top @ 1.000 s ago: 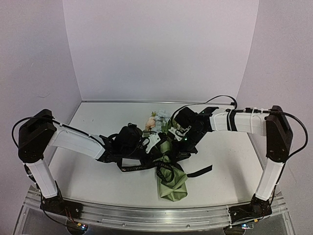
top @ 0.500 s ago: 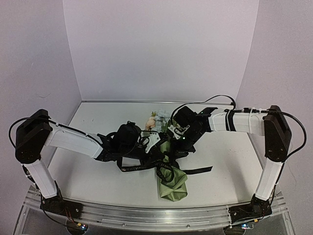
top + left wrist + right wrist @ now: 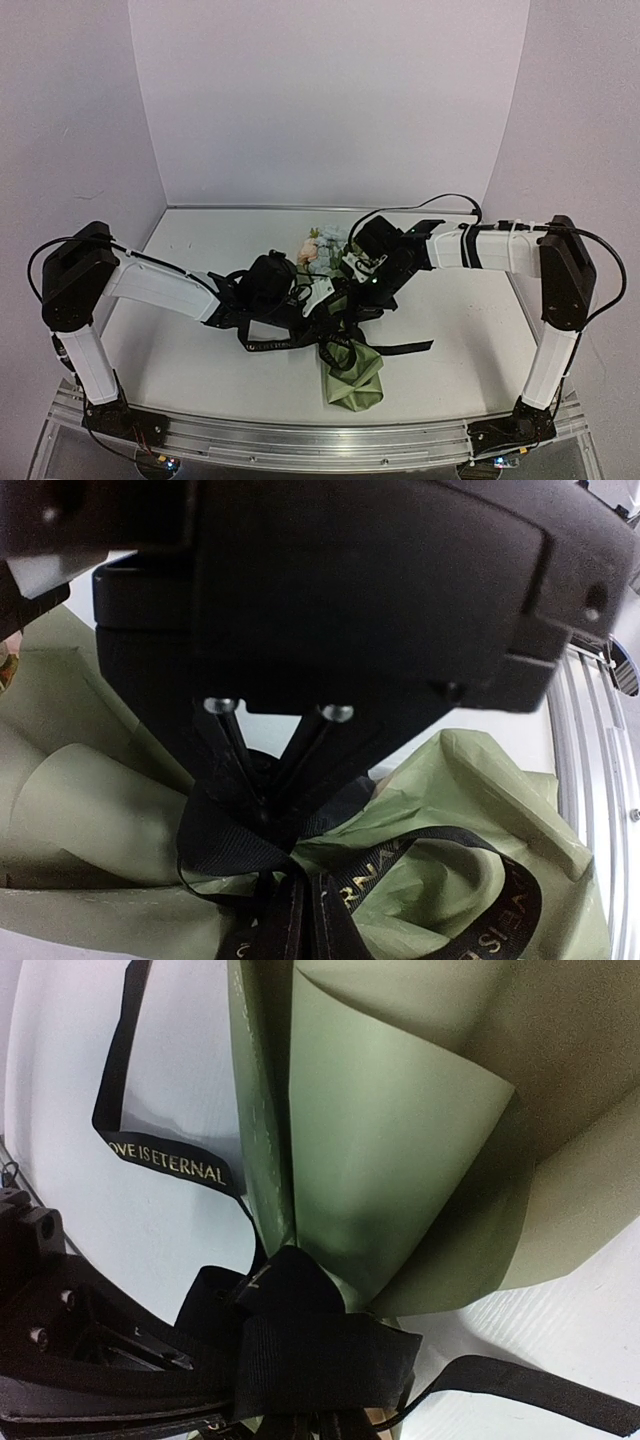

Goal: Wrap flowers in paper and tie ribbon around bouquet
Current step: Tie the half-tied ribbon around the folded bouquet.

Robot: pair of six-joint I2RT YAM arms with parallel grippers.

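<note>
You see the left end effector (image 3: 265,815) has nudged inward, pinched shut on the ribbon (image 3: 372,868) at its knot, while the right end effector (image 3: 352,295) sits closed beside it and the bouquet (image 3: 353,378) lies on the bench (image 3: 180,370), so tying looks nearly finished.

Soft, even light, faint shadows; wrist views go dark and blurred nearest the lens.

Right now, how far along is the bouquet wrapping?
Done: the flowers sit rolled in the olive paper. In hand: the ribbon loops around that paper, the left gripper pinching it, the right gripper shut alongside. Still to do: a finished bow; none shows yet.
</note>
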